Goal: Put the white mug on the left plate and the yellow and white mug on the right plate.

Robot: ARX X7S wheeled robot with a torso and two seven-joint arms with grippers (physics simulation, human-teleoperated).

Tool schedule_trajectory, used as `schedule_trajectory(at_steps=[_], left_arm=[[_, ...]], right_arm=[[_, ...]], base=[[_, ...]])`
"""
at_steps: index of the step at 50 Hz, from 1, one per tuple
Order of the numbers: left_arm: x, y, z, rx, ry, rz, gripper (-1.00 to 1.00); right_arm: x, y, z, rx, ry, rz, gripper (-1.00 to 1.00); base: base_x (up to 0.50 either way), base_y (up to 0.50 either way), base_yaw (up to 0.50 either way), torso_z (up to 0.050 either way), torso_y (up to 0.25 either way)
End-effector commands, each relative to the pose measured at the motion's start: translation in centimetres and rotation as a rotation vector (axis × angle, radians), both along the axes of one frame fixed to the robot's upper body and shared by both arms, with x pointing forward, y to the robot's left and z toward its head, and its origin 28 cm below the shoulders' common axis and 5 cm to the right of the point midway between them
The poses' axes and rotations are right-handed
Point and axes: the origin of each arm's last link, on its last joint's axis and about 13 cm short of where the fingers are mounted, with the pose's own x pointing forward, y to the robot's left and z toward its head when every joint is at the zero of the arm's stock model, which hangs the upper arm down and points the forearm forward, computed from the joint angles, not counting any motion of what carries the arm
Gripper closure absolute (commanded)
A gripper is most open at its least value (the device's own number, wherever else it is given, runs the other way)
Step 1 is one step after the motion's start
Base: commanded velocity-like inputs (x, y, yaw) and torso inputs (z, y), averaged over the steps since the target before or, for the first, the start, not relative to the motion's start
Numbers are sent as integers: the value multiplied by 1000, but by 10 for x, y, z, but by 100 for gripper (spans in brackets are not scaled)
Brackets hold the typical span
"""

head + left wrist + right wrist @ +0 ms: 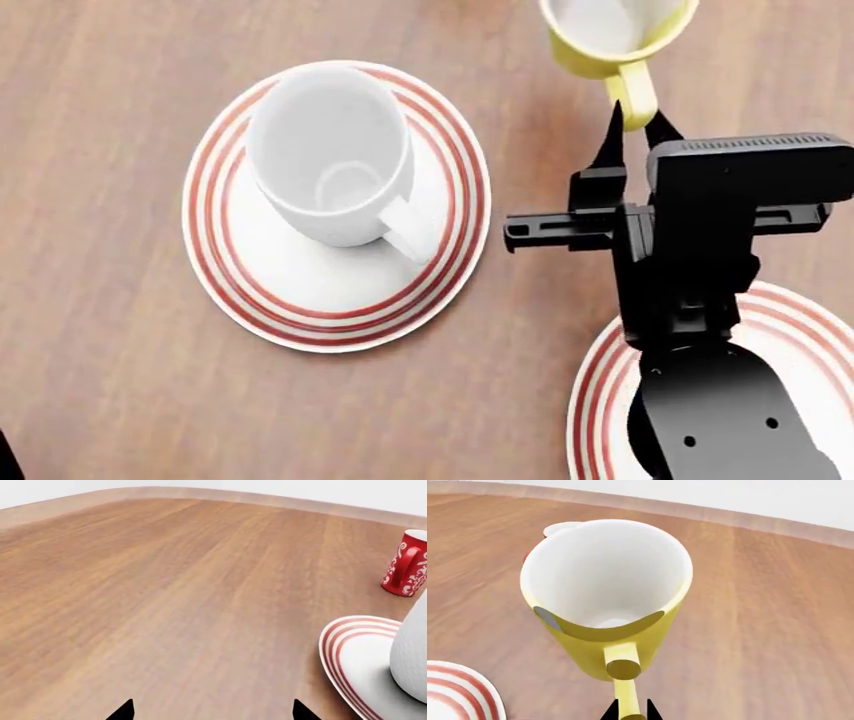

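While the left gripper [213, 711] gapes empty, the right gripper [637, 118] pinches the yellow and white mug [615, 40] handle.

White mug [331, 165] on left plate [287, 300]; yellow and white mug [617, 32] beyond right plate [594, 400].

Bright, even, soft-shadowed simulator light on the wooden table [107, 400]; sharp, glare-free renders.

A wooden desk [167, 605] with warm brown grain running lengthwise filled the scene. Its far edge was rounded and paler, curving at the corner. Beyond it stood a plain white wall [727, 495]. The light was soft and even, casting faint shadows.
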Motion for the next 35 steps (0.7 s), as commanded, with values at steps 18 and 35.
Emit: schedule_trajectory(at_steps=[18,35], left_arm=[[-6,0,3,-1,-4,23,-100],[-8,0,4,-35,-5,-37,-100]], right_arm=[[-95,-15,-2,-27,-90,50,100],[-131,-18,-9,-106,-90,3,100]], base=[[0,0,0,0,1],[0,0,0,0,103]])
